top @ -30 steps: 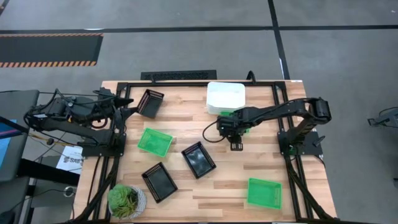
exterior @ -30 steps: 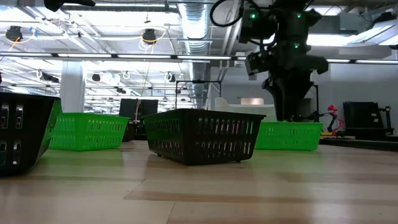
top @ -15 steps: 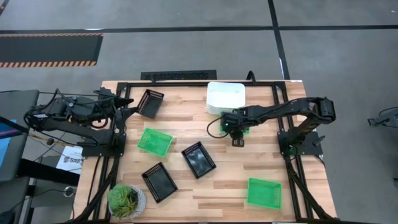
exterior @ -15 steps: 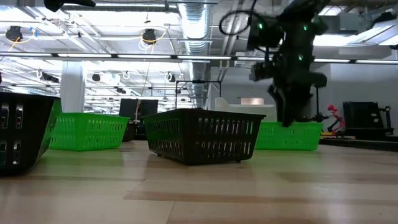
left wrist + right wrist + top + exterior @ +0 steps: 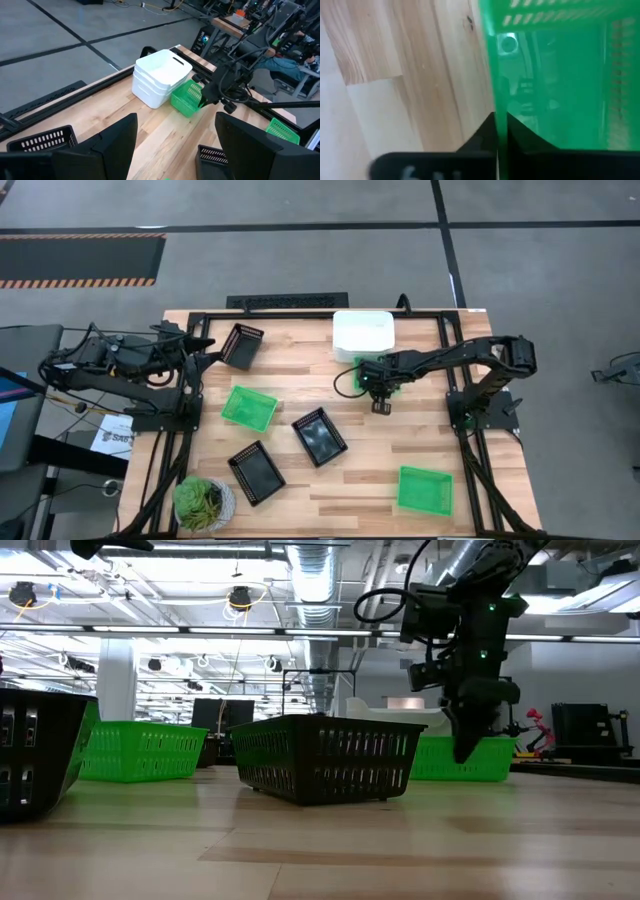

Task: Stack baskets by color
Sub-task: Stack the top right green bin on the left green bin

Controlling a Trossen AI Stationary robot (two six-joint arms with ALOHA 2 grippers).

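Note:
Three white baskets (image 5: 363, 335) stand stacked at the table's far edge. Just in front of them a green basket (image 5: 188, 97) rests on its bottom, and my right gripper (image 5: 376, 383) stands over it, pointing down and shut on its wall. Two more green baskets (image 5: 249, 407) (image 5: 425, 489) and three black baskets (image 5: 241, 345) (image 5: 319, 436) (image 5: 256, 472) lie apart on the wood. My left gripper (image 5: 175, 150) waits open and raised at the table's far left, touching nothing. My right gripper pinches one side wall of the green basket at its top rim (image 5: 500, 107). One finger (image 5: 480, 137) is outside the wall and the other is inside the basket. The fingers come from above, pointing down. In the low view the basket (image 5: 465, 758) sits on the table.
A round potted plant (image 5: 204, 503) stands at the near left corner. Bare wood shows between the black basket in the middle and the green basket at the near right. Black frame rails (image 5: 470, 450) run along both sides of the table.
My right gripper has sunk onto the green basket beside the white stack, shifted a little toward the table's far edge, and shut on the basket's wall. The basket has stayed in place.

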